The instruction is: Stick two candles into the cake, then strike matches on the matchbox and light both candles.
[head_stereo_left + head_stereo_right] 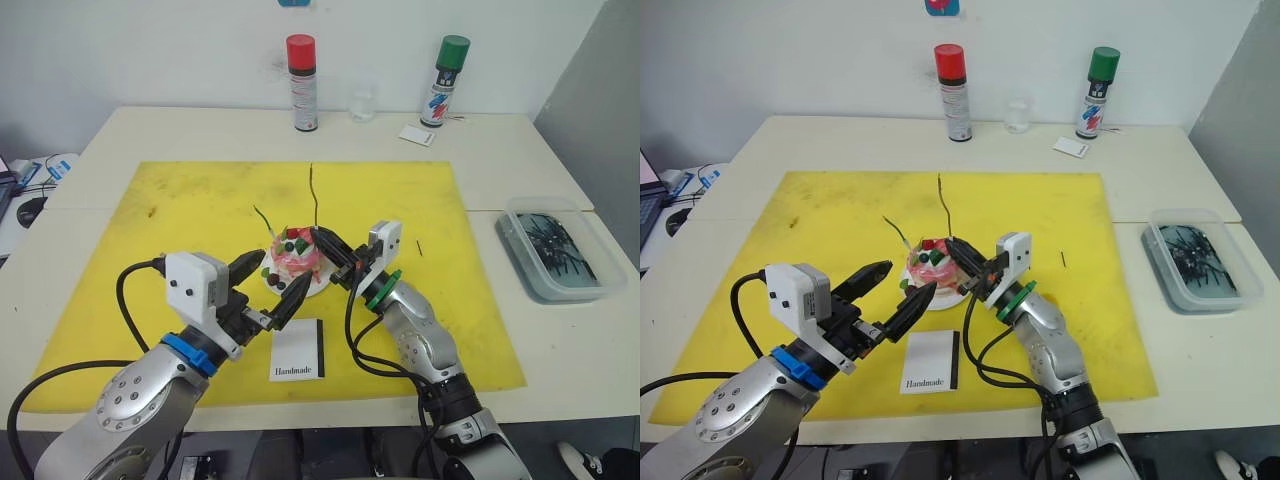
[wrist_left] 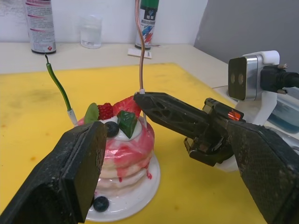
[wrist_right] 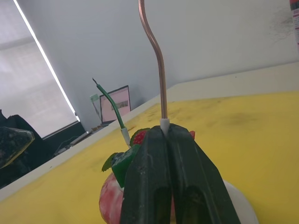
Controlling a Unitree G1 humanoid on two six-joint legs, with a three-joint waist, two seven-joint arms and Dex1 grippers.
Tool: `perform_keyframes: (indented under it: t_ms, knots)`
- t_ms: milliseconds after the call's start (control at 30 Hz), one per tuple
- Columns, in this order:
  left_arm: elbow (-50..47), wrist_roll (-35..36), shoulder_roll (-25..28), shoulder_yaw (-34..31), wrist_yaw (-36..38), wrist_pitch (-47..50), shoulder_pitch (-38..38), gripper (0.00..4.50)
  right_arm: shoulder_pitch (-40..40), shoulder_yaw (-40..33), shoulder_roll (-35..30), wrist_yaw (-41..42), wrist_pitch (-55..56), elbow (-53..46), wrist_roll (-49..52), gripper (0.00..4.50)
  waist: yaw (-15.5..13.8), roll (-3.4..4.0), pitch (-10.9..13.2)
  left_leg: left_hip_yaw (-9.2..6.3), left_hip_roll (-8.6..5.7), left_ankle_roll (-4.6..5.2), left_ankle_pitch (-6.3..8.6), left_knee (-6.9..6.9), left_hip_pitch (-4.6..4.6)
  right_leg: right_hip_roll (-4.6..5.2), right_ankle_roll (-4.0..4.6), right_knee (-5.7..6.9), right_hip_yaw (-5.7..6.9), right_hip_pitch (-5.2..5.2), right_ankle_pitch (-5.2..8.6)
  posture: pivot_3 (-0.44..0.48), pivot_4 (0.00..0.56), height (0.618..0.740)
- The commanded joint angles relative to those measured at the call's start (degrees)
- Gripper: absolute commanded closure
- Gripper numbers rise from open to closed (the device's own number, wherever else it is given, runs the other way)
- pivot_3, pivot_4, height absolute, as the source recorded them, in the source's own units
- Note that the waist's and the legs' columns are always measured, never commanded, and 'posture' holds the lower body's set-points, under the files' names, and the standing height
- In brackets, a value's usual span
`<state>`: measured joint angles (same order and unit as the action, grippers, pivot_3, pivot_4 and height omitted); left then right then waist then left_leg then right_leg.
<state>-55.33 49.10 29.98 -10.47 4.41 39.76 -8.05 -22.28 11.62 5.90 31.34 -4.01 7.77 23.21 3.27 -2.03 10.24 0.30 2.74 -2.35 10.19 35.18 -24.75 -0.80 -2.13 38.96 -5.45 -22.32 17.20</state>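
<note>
Right claw [image 1: 334,251] clamped on the pale base of the copper-toned candle [image 1: 313,195], held upright over the top of the pink cake [image 1: 297,257], tip apparently being seated among the toppings. Green candle [image 1: 263,217] already planted on the far-left side of the cake, leaning outward. Left claw [image 1: 272,286] spread wide, holding nothing, hovering just beside the near side of the cake and its white plate [image 1: 318,287]. Matchbox [image 1: 298,350], printed "Handmade", flat on the yellow mat [image 1: 180,215] just in front of the cake; one short dark match [image 1: 419,247] on the mat to the right, well apart. Spray cans [image 1: 302,83] at the back of the worktop [image 1: 520,140]. Likely risks: pushing off-vertical could bend the thin wavy candle or tip the small cake; releasing too soon could let it topple onto the strawberry; the wide left fingers sit close enough to nudge the plate or brush the leaning green candle.
</note>
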Motion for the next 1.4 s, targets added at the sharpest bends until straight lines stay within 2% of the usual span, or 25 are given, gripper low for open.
perform_keyframes:
  t_ms: [33,633,1067,1167,1233,1400]
  knots:
    - [-1.13,0.36,0.25,-0.30,0.00,-0.66,0.62,0.00,0.59,1.07,2.95,0.37,1.49,-0.28,-0.36,4.45,0.00,0.00,0.00,0.00,0.00,0.00,0.00,0.00,0.00,0.00,0.00,0.00,0.00,0.00,0.00,0.000,0.150,0.740]
    - [-0.66,0.56,0.12,-0.05,-0.07,-0.57,0.82,0.00,6.21,3.22,-3.80,4.74,-2.81,-4.65,-2.08,4.45,-0.02,-0.01,-0.01,0.00,0.00,0.00,0.00,0.00,0.02,0.00,-0.02,0.00,-0.01,0.01,0.02,0.000,0.150,0.740]
    - [0.25,0.18,-0.03,0.33,0.39,-0.80,1.70,0.00,4.37,2.38,-3.16,4.01,-2.05,-2.99,-4.16,4.45,-0.03,-0.01,-0.01,0.01,-0.01,0.00,0.00,0.00,0.05,-0.02,-0.03,0.01,-0.01,0.02,0.02,0.000,0.150,0.740]
    - [0.38,-0.07,-0.09,0.46,0.54,-0.90,1.67,0.00,4.17,1.81,-3.47,4.23,-2.21,-3.29,-4.04,3.84,-0.02,-0.01,-0.01,0.01,-0.01,0.00,0.00,0.00,0.05,-0.02,-0.03,0.01,0.00,0.02,0.01,0.000,0.150,0.740]
    - [0.41,-0.18,-0.12,0.49,0.62,-0.98,1.66,0.00,4.04,1.51,-3.85,4.65,-2.94,-4.17,-3.51,3.20,-0.03,-0.01,-0.01,0.01,-0.01,0.00,0.00,0.00,0.05,-0.02,-0.03,0.01,-0.01,0.02,0.01,0.000,0.150,0.740]
    - [1.46,-1.03,0.00,0.64,1.69,-1.72,1.86,0.00,3.88,0.15,-6.44,6.74,-5.77,-7.51,-1.49,3.20,-0.04,-0.01,-0.01,0.00,-0.02,0.00,0.00,0.00,0.04,-0.02,-0.05,0.01,-0.02,0.03,-0.01,0.000,0.150,0.740]
